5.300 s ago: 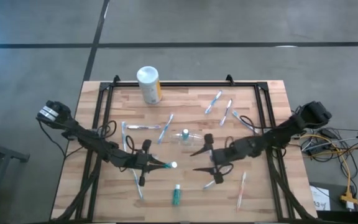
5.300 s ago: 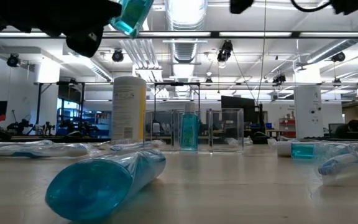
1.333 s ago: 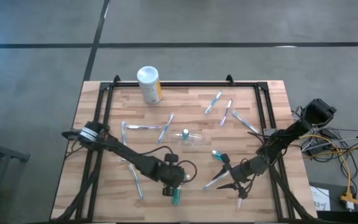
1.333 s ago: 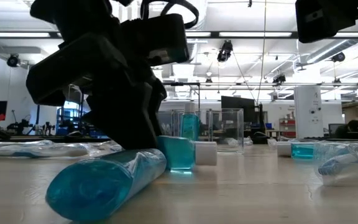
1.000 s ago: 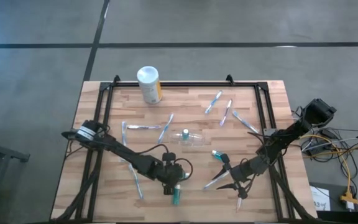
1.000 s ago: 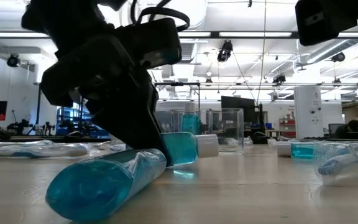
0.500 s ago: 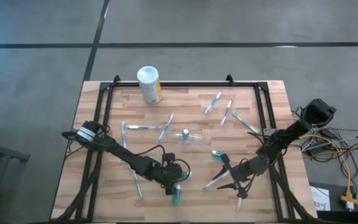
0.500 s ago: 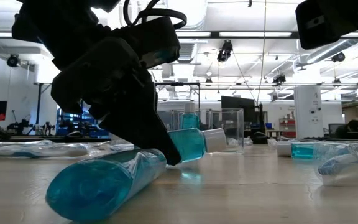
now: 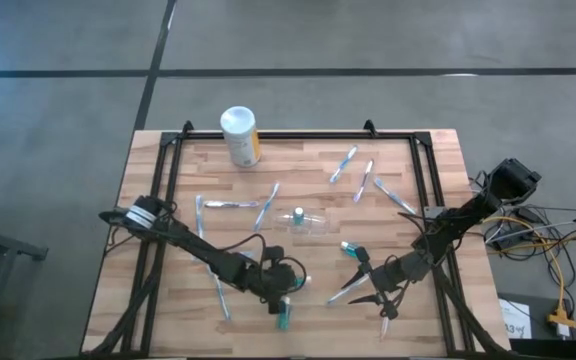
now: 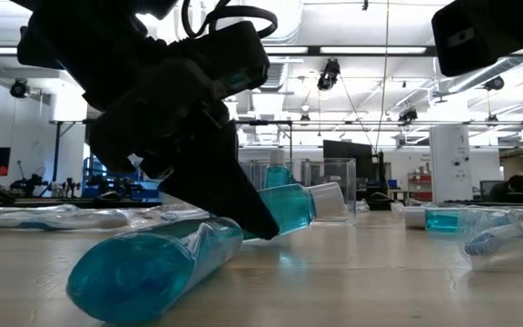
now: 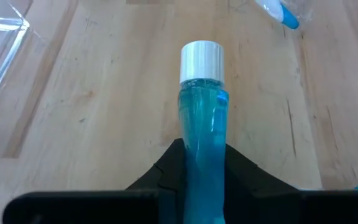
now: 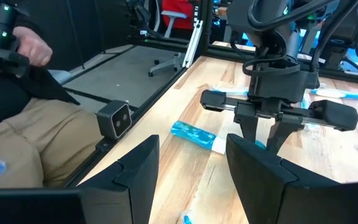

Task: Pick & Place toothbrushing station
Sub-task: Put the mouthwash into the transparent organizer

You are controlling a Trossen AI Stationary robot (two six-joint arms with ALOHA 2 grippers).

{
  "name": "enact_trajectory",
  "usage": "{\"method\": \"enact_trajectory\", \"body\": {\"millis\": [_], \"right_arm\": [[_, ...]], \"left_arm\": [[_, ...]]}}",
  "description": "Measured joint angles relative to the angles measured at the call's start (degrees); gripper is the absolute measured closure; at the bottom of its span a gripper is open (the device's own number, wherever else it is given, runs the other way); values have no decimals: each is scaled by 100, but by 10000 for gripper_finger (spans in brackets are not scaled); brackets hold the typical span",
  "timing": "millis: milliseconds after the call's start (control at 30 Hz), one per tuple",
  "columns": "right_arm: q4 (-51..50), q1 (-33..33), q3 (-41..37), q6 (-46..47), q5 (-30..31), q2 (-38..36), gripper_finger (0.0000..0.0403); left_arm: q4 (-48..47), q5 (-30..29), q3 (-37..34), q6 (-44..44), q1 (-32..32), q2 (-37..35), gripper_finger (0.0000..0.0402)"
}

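Note:
My left gripper [image 9: 286,290] is near the table's front middle, shut on a teal tube with a white cap [image 11: 202,118]; the tube also shows in the low view [image 10: 287,209]. A second teal tube [image 9: 283,318] lies on the table just in front of it, and a third [image 9: 349,248] lies to the right. The clear cup [image 9: 308,222] stands at mid-table with a teal tube [image 9: 296,214] in it. My right gripper [image 9: 365,285] is open and empty, well above the table at the front right. Several wrapped toothbrushes [image 9: 266,206] lie flat around them. My left gripper pinches the tube's lower body [image 11: 201,163] between its two fingers [image 11: 166,171], which lie along the tube. They come from the table's left, slanting down. The tube is tilted, its capped end [image 10: 327,200] raised toward the right, clear of the table.
A white canister with a yellow label [image 9: 240,137] stands at the back of the table, left of centre. More toothbrushes lie at the far right [image 9: 366,180] and front right [image 9: 388,305]. A black frame [image 9: 423,170] runs round the table. A seated person [image 12: 23,124] shows beyond the table's edge.
My left gripper has come down and moved sideways and has opened and shut again on the tube. The tube was held above the table; now its capped end points up to the right and it is low over the wood. My right gripper has come down and moved toward the front right.

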Motion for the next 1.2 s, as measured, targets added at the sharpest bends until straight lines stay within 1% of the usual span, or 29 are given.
{"method": "enact_trajectory", "body": {"millis": [267, 800, 1200], "right_arm": [[0, 0, 0, 0, 2, 0, 220], [2, 0, 0, -22, 7, 0, 220], [17, 0, 7, -177, 69, -9, 220]], "left_arm": [[-26, -97, -31, 205, -13, -260, 338], [48, -131, -37, 345, -19, -378, 337], [298, -234, -15, 649, -17, -838, 337]]}}
